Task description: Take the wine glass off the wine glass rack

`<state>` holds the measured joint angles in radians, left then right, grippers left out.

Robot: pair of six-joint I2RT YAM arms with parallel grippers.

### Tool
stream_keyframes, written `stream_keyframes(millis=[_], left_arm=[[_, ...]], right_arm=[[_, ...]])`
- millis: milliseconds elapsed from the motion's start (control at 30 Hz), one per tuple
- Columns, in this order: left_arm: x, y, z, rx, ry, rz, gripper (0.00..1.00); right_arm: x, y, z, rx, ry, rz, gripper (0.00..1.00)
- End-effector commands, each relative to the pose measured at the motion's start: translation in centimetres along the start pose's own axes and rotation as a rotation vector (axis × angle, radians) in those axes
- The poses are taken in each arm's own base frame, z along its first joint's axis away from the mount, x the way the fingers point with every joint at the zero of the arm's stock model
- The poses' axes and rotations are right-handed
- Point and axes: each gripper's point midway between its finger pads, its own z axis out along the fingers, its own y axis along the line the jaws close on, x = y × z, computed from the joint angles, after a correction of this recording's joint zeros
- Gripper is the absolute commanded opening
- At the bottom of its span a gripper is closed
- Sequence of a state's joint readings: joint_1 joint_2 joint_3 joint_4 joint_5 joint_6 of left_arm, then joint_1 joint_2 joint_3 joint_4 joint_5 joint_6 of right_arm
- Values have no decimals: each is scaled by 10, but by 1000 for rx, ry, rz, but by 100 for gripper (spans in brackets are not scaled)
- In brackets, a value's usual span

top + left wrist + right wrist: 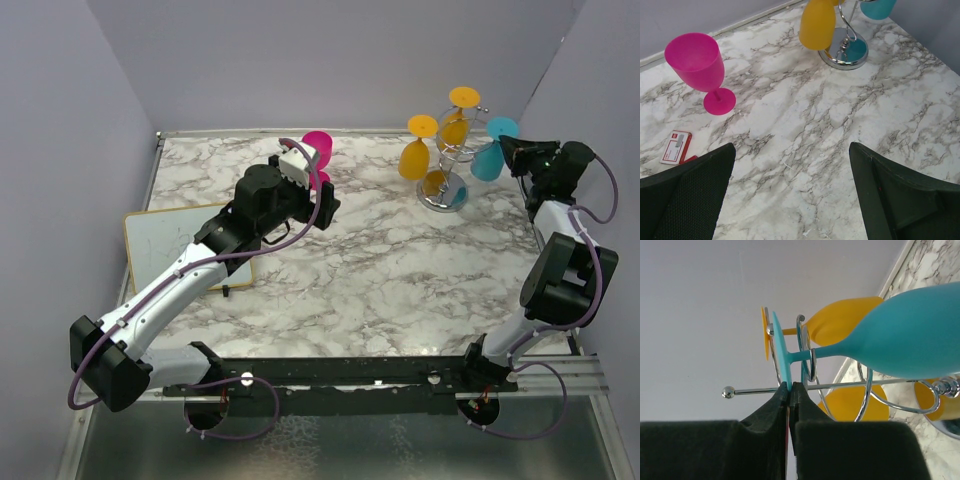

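Listing, nearest the arm bases, a white board (pixel 185 245) lying flat at the left edge of the marble table (pixel 400 280), with the left arm passing above it. Recording next the left gripper (pixel 791 150) hovering over mid-table, its dark fingers (pixel 695 190) spread wide apart, released and grasping nothing, with bare marble showing between them. Noting a small red card (pixel 676 147) lying flat on the marble just beyond the left finger, and farther on a pink wine glass (pixel 695 62) standing upright on its foot, apart from everything else, close to the far wall. Entering at the far right the wine glass rack (pixel 432 203), standing on its round shiny base, post upright, looped wire arms on top. Counting yellow wine glasses (pixel 413 160) hanging bowl-down from those arms, feet uppermost. Logging beside them, on the rack's right side, the teal wine glass (pixel 910 340), hanging on the rack with its stem passing through a wire loop, bowl tilting down and away. Registering the right gripper (pixel 790 387) reaching in from the right, clenched tight on the rim of the teal foot disc, both fingers pressing its thin edge, just beside a straight rack rod ending in a small ball.
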<state>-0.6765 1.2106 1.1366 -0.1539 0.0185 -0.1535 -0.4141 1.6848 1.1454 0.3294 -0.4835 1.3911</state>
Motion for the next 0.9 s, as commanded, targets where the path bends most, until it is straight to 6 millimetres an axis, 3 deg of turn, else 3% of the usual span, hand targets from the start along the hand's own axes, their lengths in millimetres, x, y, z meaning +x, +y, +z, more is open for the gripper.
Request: stream_keyframes(millis=[0,400,867], left_arm=[[-10,-8,-3,35,-22,7,99],[-10,-9,-3,37,-21,7,99],[-10,-9,-4,35,-23,11,99]], right_arm=[[-9,37,-7,-64,-29,-16,1],[-30,43,-8,-50,-82,-10,1],[-51,35,-8,-25,-129,-4,1]])
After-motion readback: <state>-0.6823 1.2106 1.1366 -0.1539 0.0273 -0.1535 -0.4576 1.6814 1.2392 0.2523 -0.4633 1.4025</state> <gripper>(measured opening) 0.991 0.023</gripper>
